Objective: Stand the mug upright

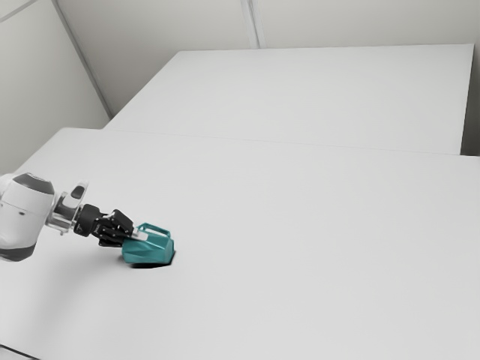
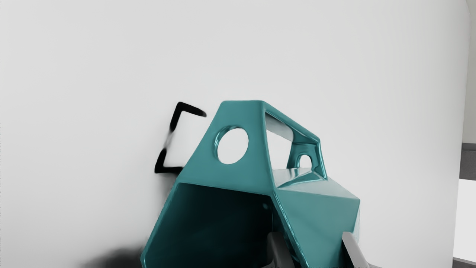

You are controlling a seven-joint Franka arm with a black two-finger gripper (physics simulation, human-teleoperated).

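Mug (image 1: 154, 251) tipped on its side at the exterior view's left of the table (image 1: 315, 240), handle (image 2: 243, 113) uppermost, mouth toward the gripper (image 1: 138, 235), itself part-closed with side wall pinched, one finger inside, one outside.

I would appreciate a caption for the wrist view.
Tipped on its side, handle uppermost, the teal mug shows the camera its dark mouth.

Beside the gripper (image 1: 136, 235), the mug (image 2: 316, 208) is cut off by the wrist view's edge, its inner depth lost in darkness. In the exterior view its mouth, facing the gripper, is hidden; behind, the arm (image 1: 21, 217) is cut off.
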